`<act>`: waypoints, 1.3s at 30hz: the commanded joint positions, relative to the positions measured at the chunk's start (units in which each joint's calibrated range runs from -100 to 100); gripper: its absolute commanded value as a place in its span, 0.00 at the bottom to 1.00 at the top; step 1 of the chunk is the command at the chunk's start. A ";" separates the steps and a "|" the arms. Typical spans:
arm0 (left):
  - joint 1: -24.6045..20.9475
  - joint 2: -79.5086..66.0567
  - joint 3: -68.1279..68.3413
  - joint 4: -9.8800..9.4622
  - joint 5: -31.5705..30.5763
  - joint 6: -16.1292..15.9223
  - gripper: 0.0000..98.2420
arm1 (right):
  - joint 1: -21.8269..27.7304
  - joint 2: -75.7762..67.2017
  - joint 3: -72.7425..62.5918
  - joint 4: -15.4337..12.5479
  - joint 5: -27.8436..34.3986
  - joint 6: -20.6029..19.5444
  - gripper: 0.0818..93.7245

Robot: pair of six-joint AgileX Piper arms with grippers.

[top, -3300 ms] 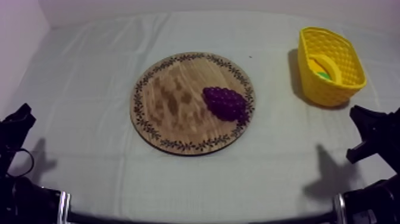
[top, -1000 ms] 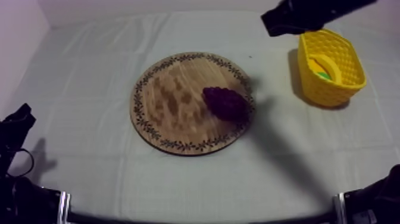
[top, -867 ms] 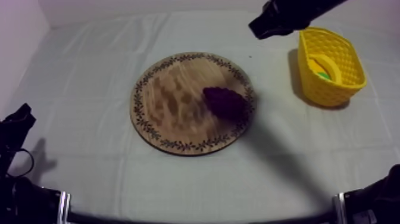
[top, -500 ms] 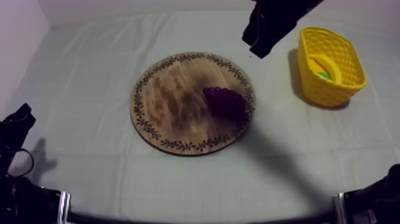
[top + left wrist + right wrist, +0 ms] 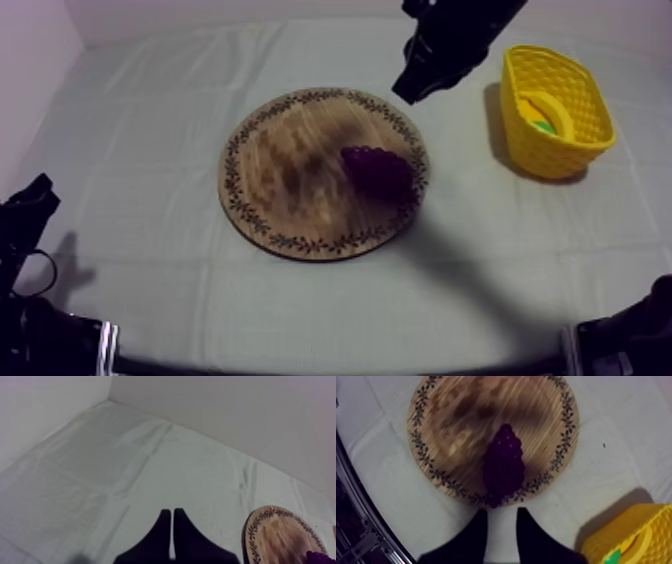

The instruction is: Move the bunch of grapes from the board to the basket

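My right gripper, fingers apart, hovers near the grapes on the board (left gripper pinched together).

The left arm is lying folded low at its own side, and the left gripper is sitting just above the table edge, pointing inward. Its fingers are lying pressed together as one narrow black wedge. The right arm is reaching in from the far right, stretched out high over the table. The right gripper is hanging at its end, tilted downward and toward the middle. Its two fingers are standing apart, with a bare gap showing between them.
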 commanded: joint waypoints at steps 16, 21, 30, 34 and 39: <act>-0.01 0.03 0.04 0.01 0.03 0.00 0.00 | 0.12 3.75 -1.15 0.50 1.00 -6.59 0.80; -0.01 0.03 0.04 0.01 0.03 0.00 0.00 | 0.14 7.01 0.33 0.10 -0.60 -6.73 0.84; -0.01 0.03 0.04 0.01 0.03 0.00 0.00 | -0.62 14.57 1.44 -0.07 -4.71 -6.77 0.85; -0.01 0.03 0.04 0.01 0.03 0.00 0.00 | -0.81 18.28 1.19 0.00 -6.36 -6.92 0.85; -0.01 0.03 0.04 0.01 0.03 0.00 0.00 | -0.88 22.57 0.57 0.20 -8.15 -7.11 0.86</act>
